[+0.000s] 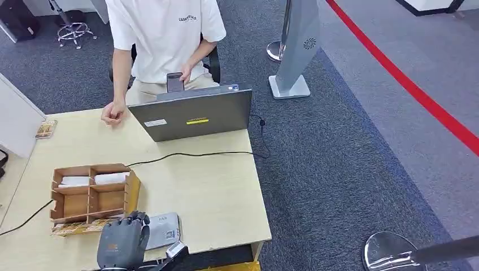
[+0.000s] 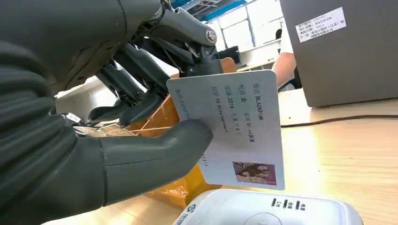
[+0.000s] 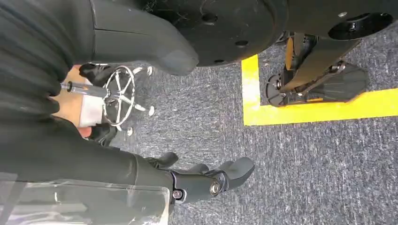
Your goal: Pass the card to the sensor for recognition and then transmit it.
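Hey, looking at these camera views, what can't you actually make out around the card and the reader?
- Card: small print too fine in the left wrist view; from the head view the left hand hides it.
- Sensor: cut off by the wrist picture's edge; partly under the hand in the head view.
- Laptop screen: faces away.
- Right hand: hangs over carpet, apparently empty.

Pale wood table [image 1: 214, 192], brown organiser [image 1: 93, 195], grey laptop [image 1: 195, 116] with yellow sticker, white card [image 2: 234, 126] with dark print, red line [image 1: 406, 84] crossing grey carpet [image 1: 339, 169].
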